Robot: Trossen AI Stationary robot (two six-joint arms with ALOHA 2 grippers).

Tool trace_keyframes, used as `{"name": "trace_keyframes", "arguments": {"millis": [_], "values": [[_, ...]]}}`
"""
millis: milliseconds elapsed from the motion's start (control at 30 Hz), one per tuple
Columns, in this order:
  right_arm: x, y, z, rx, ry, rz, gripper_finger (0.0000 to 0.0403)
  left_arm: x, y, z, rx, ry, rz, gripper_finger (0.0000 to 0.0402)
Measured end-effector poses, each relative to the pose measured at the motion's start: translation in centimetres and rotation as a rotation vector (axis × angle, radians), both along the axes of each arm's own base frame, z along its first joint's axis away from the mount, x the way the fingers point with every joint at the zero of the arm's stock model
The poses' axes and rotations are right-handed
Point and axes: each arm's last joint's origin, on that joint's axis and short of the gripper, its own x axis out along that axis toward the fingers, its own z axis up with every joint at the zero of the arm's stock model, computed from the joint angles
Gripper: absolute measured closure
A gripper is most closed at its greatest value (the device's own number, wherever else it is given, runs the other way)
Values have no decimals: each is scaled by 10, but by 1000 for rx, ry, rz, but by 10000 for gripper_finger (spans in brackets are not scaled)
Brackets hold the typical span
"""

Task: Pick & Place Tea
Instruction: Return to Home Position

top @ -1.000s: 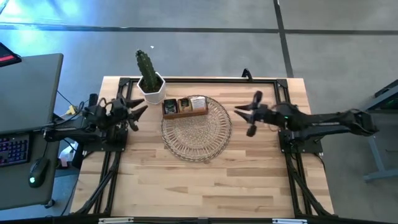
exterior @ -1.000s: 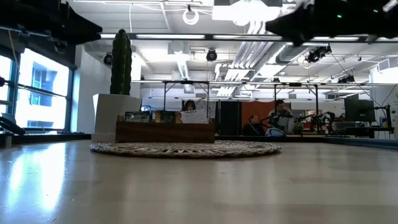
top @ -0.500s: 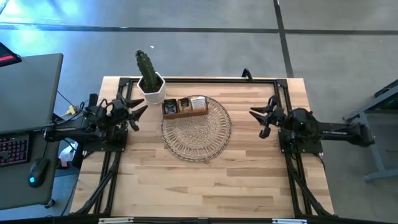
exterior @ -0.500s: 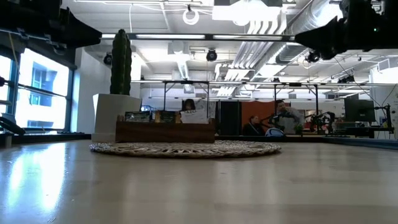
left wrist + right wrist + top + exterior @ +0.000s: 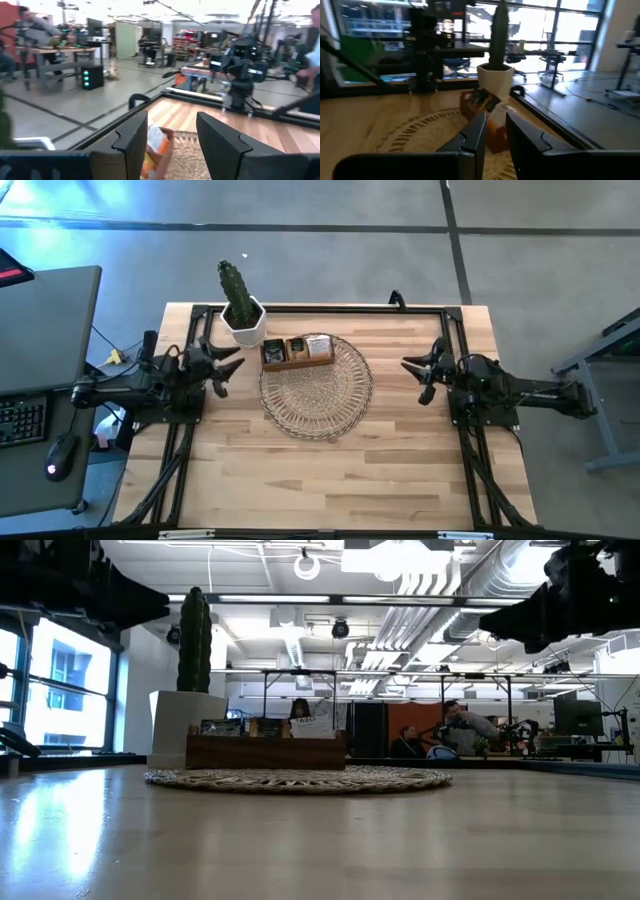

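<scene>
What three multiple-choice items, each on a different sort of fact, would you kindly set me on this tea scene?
1. Where is the tea?
A. Stacked on a plate
B. In the wooden box on the wicker mat
C. Inside a drawer

2. What colour is the cactus pot?
A. White
B. Red
C. Black

3. What do the left end effector and right end effector hold?
A. A sachet each
B. The box between them
C. Nothing; both are open

Answers:
1 B: the sachets stand in the box, which rests on the mat.
2 A: the pot is plainly white.
3 C: both show spread fingers with nothing between them.
</scene>
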Motion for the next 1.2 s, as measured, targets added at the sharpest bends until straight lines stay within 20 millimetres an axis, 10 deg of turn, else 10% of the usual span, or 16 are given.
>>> {"name": "trace_keyframes", "arguments": {"millis": [433, 1200], "values": [[3, 1, -22, 15, -43, 46, 331, 13, -3, -42, -44, 76, -112, 234], [3, 1, -28, 27, 13, 46, 332, 15, -3, -45, -55, 101, -124, 234]]}}
